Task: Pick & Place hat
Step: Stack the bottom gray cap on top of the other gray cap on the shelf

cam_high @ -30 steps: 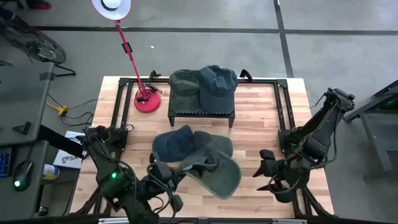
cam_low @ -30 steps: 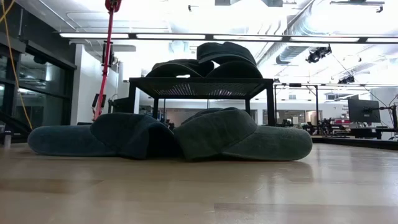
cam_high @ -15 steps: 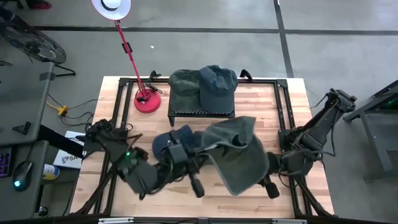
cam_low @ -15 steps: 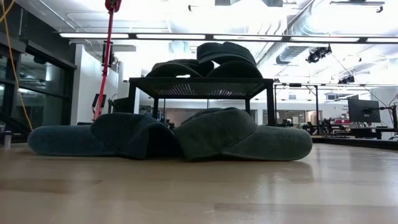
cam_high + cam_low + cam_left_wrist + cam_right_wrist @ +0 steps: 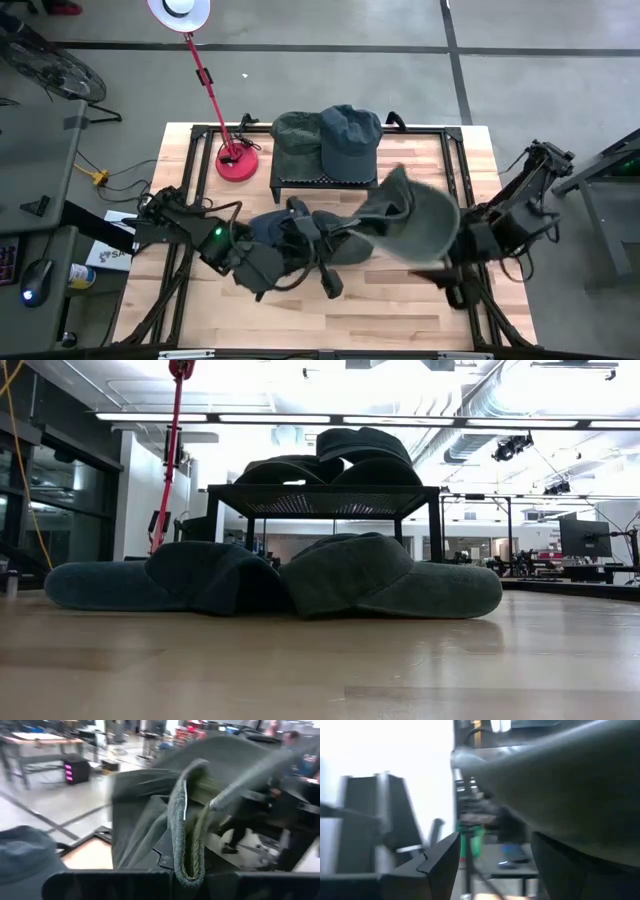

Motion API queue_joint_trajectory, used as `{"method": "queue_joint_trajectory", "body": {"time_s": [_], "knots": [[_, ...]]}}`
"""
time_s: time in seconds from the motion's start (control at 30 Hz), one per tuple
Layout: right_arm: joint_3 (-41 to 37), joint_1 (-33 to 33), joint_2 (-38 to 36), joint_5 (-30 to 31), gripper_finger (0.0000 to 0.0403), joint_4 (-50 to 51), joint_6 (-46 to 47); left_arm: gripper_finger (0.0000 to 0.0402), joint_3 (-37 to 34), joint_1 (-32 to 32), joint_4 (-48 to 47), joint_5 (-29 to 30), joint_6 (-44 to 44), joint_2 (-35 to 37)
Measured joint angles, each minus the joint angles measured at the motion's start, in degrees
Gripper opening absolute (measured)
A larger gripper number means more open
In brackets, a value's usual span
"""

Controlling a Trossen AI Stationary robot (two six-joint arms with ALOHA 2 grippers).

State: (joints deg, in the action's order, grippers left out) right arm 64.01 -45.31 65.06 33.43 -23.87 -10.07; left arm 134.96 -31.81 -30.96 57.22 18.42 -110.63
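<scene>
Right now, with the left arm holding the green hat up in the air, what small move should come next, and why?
Probably carry the green hat on toward the black rack. The left gripper is shut on the hat's edge, lifted over the middle of the table; two hats already sit on the rack, and a blue hat remains on the table. The right gripper is moving nearby, part open.

Both arms are dark, near-black jointed links strung with thin black cables, the left arm (image 5: 215, 245) showing a small green light on its upper link, the right arm (image 5: 520, 205) ending in black, angular gripper fingers (image 5: 440, 857) with flat, hard-edged faces.
</scene>
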Motion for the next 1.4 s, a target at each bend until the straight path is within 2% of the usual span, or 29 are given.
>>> {"method": "queue_joint_trajectory", "body": {"time_s": [0.1, 0.27, 0.43, 0.53, 0.67, 0.87, 1.07, 1.23, 1.4], "knots": [[0.0, 1.3, -1.4, 3.8, 0.0236, 0.0, -3.1, 0.0000, 0.0, 1.4, 2.3, -4.8, 0.1, -0.5], [0.0, 5.2, -2.6, 3.7, 0.0236, -0.6, -5.4, 0.0000, 0.0, 4.7, 5.8, -16.6, 0.7, -1.6], [0.0, 8.6, -4.1, 3.6, 0.0236, -0.7, -4.1, 0.0000, 0.0, 7.2, 10.5, -22.5, 0.3, -3.3], [0.0, 9.3, -4.6, 3.3, 0.0236, -0.4, -4.0, 0.0000, -0.1, 7.9, 12.3, -23.5, -0.2, -3.3], [0.0, 8.4, -6.4, 3.4, 0.0236, 0.5, -4.0, 0.0000, -0.1, 8.2, 13.4, -21.8, -1.2, -3.2], [0.0, 3.6, -8.5, 7.5, 0.0236, 3.8, -5.3, 0.0000, 0.0, 8.2, 15.3, -14.4, -3.2, -3.2], [0.0, -1.8, -8.6, 16.8, 0.0236, 10.8, -5.5, 0.0000, 0.0, 8.2, 19.8, -5.5, -5.0, -3.1], [0.0, -4.8, -7.3, 22.3, 0.0236, 11.2, -8.1, 0.0000, 0.0, 8.7, 23.5, 2.5, -8.5, -3.1], [0.0, -6.2, -4.9, 28.6, 0.0236, 11.2, -11.1, 0.0000, 0.0, 10.1, 26.4, 3.2, -10.7, -3.1]]}}
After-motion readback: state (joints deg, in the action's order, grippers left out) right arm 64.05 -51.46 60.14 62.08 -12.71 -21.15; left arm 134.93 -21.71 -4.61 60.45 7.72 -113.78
